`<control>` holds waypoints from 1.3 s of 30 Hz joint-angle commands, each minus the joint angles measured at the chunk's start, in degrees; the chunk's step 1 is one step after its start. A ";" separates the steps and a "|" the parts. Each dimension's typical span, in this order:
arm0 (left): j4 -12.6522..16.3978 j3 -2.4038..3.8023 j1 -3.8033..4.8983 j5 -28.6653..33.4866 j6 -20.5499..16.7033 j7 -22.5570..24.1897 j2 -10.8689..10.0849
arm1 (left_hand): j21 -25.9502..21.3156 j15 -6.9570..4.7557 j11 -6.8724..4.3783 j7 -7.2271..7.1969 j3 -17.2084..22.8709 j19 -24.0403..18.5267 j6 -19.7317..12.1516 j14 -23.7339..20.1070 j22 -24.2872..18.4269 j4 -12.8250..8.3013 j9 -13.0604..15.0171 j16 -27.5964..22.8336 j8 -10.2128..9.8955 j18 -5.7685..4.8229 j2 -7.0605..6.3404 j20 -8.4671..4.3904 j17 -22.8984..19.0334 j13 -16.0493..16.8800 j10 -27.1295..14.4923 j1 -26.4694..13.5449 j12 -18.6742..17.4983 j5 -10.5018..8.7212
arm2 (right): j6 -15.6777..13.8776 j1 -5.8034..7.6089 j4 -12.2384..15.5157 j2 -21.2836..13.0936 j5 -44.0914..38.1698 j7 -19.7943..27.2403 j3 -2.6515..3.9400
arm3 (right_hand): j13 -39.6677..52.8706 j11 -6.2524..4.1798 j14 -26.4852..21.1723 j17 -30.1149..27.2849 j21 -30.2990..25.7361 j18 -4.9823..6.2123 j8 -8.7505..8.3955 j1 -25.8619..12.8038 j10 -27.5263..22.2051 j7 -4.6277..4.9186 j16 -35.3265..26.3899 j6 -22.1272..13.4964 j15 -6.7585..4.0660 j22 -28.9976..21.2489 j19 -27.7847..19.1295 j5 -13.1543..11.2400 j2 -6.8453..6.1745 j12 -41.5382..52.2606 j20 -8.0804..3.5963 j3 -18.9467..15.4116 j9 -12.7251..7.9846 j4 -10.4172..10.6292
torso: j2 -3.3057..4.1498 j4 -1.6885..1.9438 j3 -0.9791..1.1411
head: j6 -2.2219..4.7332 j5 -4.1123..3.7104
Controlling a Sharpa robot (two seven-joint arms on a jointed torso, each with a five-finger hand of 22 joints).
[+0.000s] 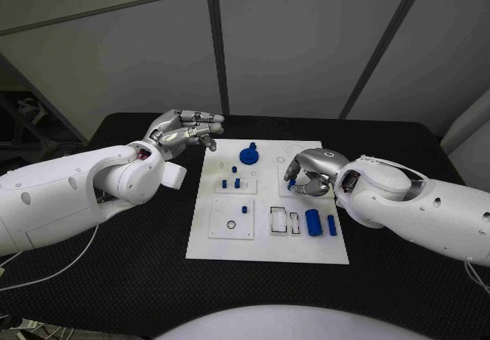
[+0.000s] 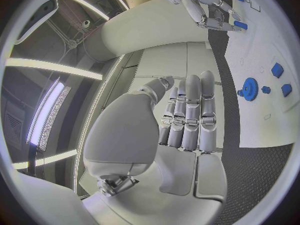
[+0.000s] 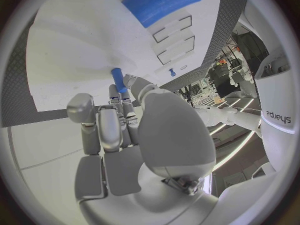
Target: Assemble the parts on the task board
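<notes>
The tabletop is black with a fine woven texture. The task board on it is plain white, marked with thin black outlines of rectangles and a small circle. The parts are blue: a gear, a long block, and a peg. My left hand and right hand are silver; my arms are white.

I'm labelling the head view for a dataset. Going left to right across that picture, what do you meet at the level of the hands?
Left hand → blue gear near the far edge of the task board → right hand, holding a small blue peg.
</notes>
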 commanded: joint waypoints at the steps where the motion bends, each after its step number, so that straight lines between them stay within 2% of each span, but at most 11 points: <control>1: 0.05 0.05 0.08 0.09 0.63 0.07 0.00 | -0.19 0.09 0.03 0.27 -0.27 0.50 -0.01 0.38 -0.05 -0.09 -0.03 -0.36 -0.22 -0.94 0.65 0.09 -0.09 -0.04 -0.52 -0.03 0.19 -0.26 | 1.25 0.09 -0.22 0.02 -0.62 -0.58 0.04 | 0.04 0.03 1.20 0.16 0.49 -0.25 0.42 0.52 0.89 -0.10 0.35 0.72 -0.47 0.28 0.67 -0.34 0.17 0.31 -0.04 0.67 0.08 0.11 | -0.03 0.01 -0.01 | -0.04 -0.10; 12: 0.12 0.05 0.08 0.09 0.63 0.07 -0.08 | -0.19 0.09 0.03 0.27 -0.27 0.50 -0.01 0.38 -0.05 -0.09 -0.03 -0.36 -0.22 -0.94 0.65 0.09 -0.09 -0.04 -0.52 -0.03 0.19 -0.26 | 1.15 0.09 -0.34 0.22 -0.91 -0.63 0.04 | 0.05 -0.21 1.38 0.66 1.23 -0.43 0.63 1.15 2.71 -0.02 0.73 2.11 -0.67 1.24 1.27 -0.38 0.44 0.57 -0.26 2.11 0.24 -0.08 | 0.01 -0.03 0.00 | -0.02 -0.10; 15: 0.12 0.05 0.08 0.09 0.61 0.07 -0.09 | -0.19 0.09 0.03 0.27 -0.27 0.50 -0.01 0.38 -0.05 -0.09 -0.03 -0.36 -0.22 -0.94 0.65 0.09 -0.09 -0.04 -0.52 -0.03 0.19 -0.26 | 0.62 0.08 -0.18 0.33 -0.84 -0.28 0.04 | 0.22 -0.58 1.46 0.87 1.66 -0.54 1.15 1.23 4.01 -0.38 0.90 3.44 -0.92 1.83 1.65 -0.43 0.82 0.87 -0.41 2.45 0.52 -0.05 | 0.04 -0.04 0.00 | -0.04 -0.20; 20: 0.11 0.05 0.08 0.09 0.61 0.08 -0.10 | -0.19 0.09 0.03 0.27 -0.27 0.50 -0.01 0.38 -0.05 -0.09 -0.03 -0.36 -0.22 -0.94 0.65 0.09 -0.09 -0.04 -0.52 -0.03 0.19 -0.26 | -1.36 0.08 0.11 0.44 -0.59 -0.03 0.04 | 0.62 -1.45 1.64 1.44 2.43 -0.74 2.05 1.39 6.28 -1.22 1.30 5.62 -1.59 2.88 2.38 -0.51 2.02 1.46 -0.94 2.73 1.12 0.04 | 0.01 0.00 0.00 | -0.15 -0.32; 24: 0.09 0.05 0.08 0.09 0.63 0.09 -0.10 | -0.23 0.09 0.04 0.27 -0.29 0.51 -0.02 0.39 -0.09 -0.06 -0.03 -0.39 -0.23 -0.94 0.77 0.10 -0.14 -0.04 -0.59 -0.05 0.23 -0.25 | -3.10 0.07 0.25 0.37 -0.54 -0.35 0.04 | 0.76 -1.72 1.72 1.72 2.74 -0.83 2.17 1.72 6.92 -1.45 1.51 6.13 -1.88 3.29 2.64 -1.99 2.69 1.38 -1.28 3.12 1.40 -0.15 | -0.02 0.00 0.03 | -0.19 -0.32; 29: 0.03 0.05 0.08 0.09 0.68 0.10 -0.09 | -0.23 0.09 0.04 0.27 -0.29 0.51 -0.02 0.39 -0.09 -0.06 -0.03 -0.39 -0.23 -0.94 0.77 0.10 -0.14 -0.04 -0.59 -0.05 0.23 -0.25 | -4.69 0.07 0.78 -0.09 -0.52 -0.54 0.05 | 0.76 -1.74 1.74 1.77 2.81 -0.85 2.16 1.78 6.94 -1.45 1.54 6.14 -1.89 3.40 2.71 -2.07 2.76 1.33 -1.31 3.20 1.42 -0.19 | -0.05 -0.07 0.04 | -0.16 -0.34; 34: -0.09 0.05 0.08 0.09 0.72 0.09 -0.05 | -0.23 0.09 0.04 0.27 -0.29 0.51 -0.02 0.39 -0.09 -0.06 -0.03 -0.39 -0.23 -0.94 0.77 0.10 -0.14 -0.04 -0.59 -0.05 0.23 -0.25 | -6.19 0.09 2.72 -1.39 -0.51 -0.34 0.10 | 0.74 -1.72 1.75 1.81 2.85 -0.87 2.06 1.96 6.86 -1.41 1.58 6.05 -1.91 3.44 2.71 -2.04 2.72 1.16 -1.37 3.38 1.45 -0.38 | -0.05 -0.07 0.03 | 0.03 -0.42; 35: -0.12 0.05 0.08 0.09 0.71 0.08 -0.04 | -0.23 0.09 0.04 0.27 -0.29 0.51 -0.02 0.39 -0.09 -0.06 -0.03 -0.39 -0.23 -0.94 0.77 0.10 -0.14 -0.04 -0.59 -0.05 0.23 -0.25 | -6.49 0.10 3.25 -1.70 -0.50 -0.25 0.27 | 0.74 -1.71 1.75 1.82 2.88 -0.88 2.05 2.00 6.86 -1.40 1.58 6.05 -1.91 3.49 2.74 -2.00 2.70 1.14 -1.38 3.41 1.46 -0.43 | -0.10 -0.07 0.02 | 0.07 -0.46; 39: -0.20 0.05 0.07 0.09 0.71 0.08 -0.01 | -0.23 0.09 0.04 0.27 -0.29 0.51 -0.02 0.39 -0.09 -0.06 -0.03 -0.39 -0.23 -0.94 0.77 0.10 -0.14 -0.04 -0.59 -0.05 0.23 -0.25 | -7.44 0.11 5.51 -2.57 -0.15 0.08 1.96 | 0.75 -1.69 1.76 1.87 3.01 -0.92 2.00 2.14 6.90 -1.37 1.62 6.05 -1.91 3.66 2.83 -1.74 2.66 1.05 -1.41 3.56 1.50 -0.59 | -0.10 0.01 -0.01 | 0.16 -0.51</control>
